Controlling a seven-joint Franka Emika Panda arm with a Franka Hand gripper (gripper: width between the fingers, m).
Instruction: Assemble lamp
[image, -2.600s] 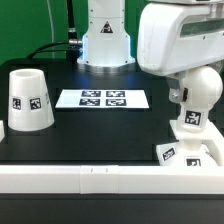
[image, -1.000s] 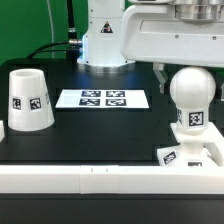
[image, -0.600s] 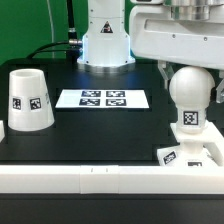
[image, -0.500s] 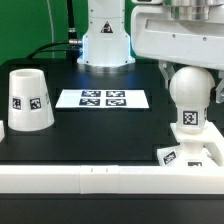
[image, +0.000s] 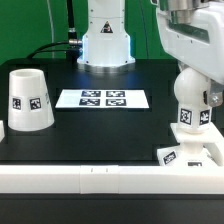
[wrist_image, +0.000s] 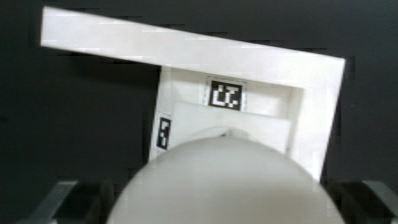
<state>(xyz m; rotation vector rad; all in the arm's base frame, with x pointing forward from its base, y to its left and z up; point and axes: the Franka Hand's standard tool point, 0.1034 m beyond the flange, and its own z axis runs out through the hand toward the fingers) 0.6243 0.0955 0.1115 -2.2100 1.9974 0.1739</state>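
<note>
My gripper (wrist_image: 217, 198) straddles the bulb (image: 192, 105), three o'clock from the shade (image: 30, 100); it's clamped on it. Looks slick, light, rigid: grip its widest girth.

White tagged bulb (image: 188, 117) upright on square base (image: 192, 153); tapered shade (image: 30, 100) well apart, narrow end up.

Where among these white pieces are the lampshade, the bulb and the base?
shade (image: 30, 84): exterior view, side wall above its tag.
bulb (wrist_image: 222, 180): wrist view, its round head.
base (wrist_image: 178, 47): wrist view, its flat plate.
</note>
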